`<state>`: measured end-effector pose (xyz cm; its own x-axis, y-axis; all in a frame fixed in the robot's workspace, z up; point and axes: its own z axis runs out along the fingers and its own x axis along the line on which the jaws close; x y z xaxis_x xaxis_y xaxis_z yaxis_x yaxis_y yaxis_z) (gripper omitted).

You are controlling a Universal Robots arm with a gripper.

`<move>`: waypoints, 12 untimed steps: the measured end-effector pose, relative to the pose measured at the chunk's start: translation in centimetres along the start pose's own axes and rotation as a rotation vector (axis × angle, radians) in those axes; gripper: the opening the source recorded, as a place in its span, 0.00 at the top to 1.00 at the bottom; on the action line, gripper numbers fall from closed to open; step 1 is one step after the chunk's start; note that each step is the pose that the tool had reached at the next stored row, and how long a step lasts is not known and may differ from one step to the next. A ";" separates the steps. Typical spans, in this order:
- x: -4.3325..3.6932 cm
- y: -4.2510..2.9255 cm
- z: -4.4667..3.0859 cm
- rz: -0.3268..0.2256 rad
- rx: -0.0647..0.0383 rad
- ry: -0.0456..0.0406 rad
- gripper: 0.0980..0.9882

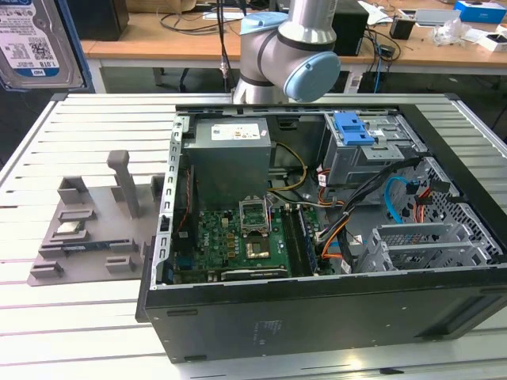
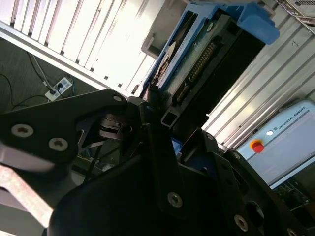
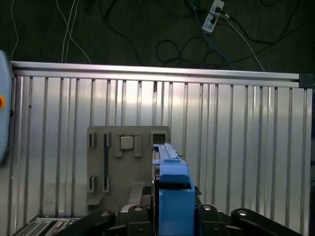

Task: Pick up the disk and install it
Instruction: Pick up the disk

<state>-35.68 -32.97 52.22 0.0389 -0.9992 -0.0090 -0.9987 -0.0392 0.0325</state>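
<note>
Exterior view: the disk (image 1: 33, 39) is up in the corner on that view's left, label facing out, half cropped, well apart from the open case (image 1: 238, 317). Second wrist view: gripper (image 2: 160, 108) clamped on the disk's edge, probably to leave the connector end free; the dark linkage hides the actual contact. First wrist view: disk edge-on, above the grey fixture (image 3: 128, 162), lifted clear I'd guess
</note>
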 end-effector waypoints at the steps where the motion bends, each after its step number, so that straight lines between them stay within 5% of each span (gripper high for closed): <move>1: 0.00 0.01 -0.21 0.000 0.000 0.0000 0.70; 7: 0.00 -0.04 -0.26 0.000 0.000 0.0000 0.70; 12: 0.09 -2.40 -0.34 0.000 0.000 0.0000 0.70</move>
<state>-33.27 -32.97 52.48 0.0388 -0.9992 -0.0090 -0.9987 -0.0391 0.0327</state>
